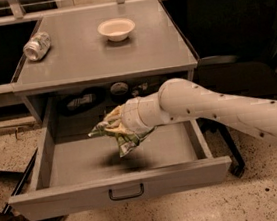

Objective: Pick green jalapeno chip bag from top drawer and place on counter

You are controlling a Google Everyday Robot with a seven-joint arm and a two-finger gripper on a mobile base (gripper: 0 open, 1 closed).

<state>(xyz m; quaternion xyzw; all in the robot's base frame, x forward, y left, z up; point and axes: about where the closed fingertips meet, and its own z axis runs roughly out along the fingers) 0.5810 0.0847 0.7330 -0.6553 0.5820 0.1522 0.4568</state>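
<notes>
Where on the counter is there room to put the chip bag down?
The front half of the counter is bare, in front of the can and the bowl. The right side beside the bowl is free too. It is busiest at the back, where those two sit. The claw holds the bag above the open drawer.

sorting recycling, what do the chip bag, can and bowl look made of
The green jalapeno chip bag, held by the gripper above the top drawer: crinkled foil-like film, creased, glossy. The can: thin metal, silvery glints. The bowl: matte, pale, likely paper or plastic.
</notes>
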